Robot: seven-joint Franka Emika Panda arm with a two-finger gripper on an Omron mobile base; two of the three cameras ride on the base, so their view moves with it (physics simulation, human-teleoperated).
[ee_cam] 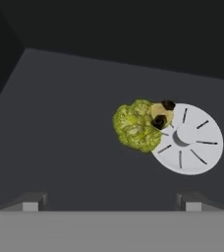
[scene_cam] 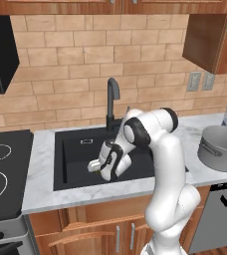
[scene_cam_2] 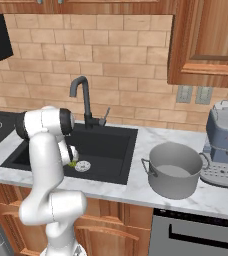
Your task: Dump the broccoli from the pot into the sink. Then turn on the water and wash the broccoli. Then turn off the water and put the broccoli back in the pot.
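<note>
The broccoli (ee_cam: pixel 136 126), a small yellow-green floret, lies on the floor of the black sink (ee_cam: pixel 70 123), touching the left edge of the round silver drain (ee_cam: pixel 188 140). My gripper (ee_cam: pixel 111 203) hangs open above it, with the floret ahead of the gap between the fingertips (ee_cam: pixel 31 202) and nothing held. From the left base view, the gripper (scene_cam: pixel 99 168) is down inside the sink (scene_cam: pixel 75 144) beside the broccoli (scene_cam: pixel 92 166). The right base view shows the broccoli (scene_cam_2: pixel 72 163) next to the drain (scene_cam_2: pixel 82 165). The grey pot (scene_cam_2: pixel 173 170) stands upright on the counter right of the sink. No water runs from the faucet (scene_cam: pixel 113 94).
The dark gooseneck faucet (scene_cam_2: pixel 81 90) with its side lever (scene_cam_2: pixel 105 116) rises behind the sink. A black stovetop (scene_cam: pixel 1 169) lies to the left. A coffee machine (scene_cam_2: pixel 226 145) stands right of the pot. A wall cabinet (scene_cam_2: pixel 208 40) hangs over the right counter.
</note>
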